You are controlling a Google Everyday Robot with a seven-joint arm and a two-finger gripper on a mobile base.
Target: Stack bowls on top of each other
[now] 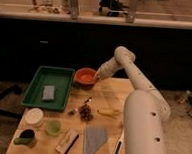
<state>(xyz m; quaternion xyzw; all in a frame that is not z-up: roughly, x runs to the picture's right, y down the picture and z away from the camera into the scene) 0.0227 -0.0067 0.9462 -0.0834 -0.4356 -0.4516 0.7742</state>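
Observation:
An orange bowl [85, 76] sits at the far edge of the wooden table [110, 95], just right of the green tray. My gripper [97, 73] is at the bowl's right rim, at the end of the white arm [135, 74] that reaches in from the right. A white bowl [33, 117] stands near the table's left front. A small green bowl [53, 127] sits just right of it.
A green tray [49, 87] holds a grey sponge [48, 92]. Also on the table are a dark cup on a green item [25, 136], a grey cloth [94, 139], a wooden block [67, 141], a banana [108, 112], a dark cluster [85, 112] and a knife [118, 145].

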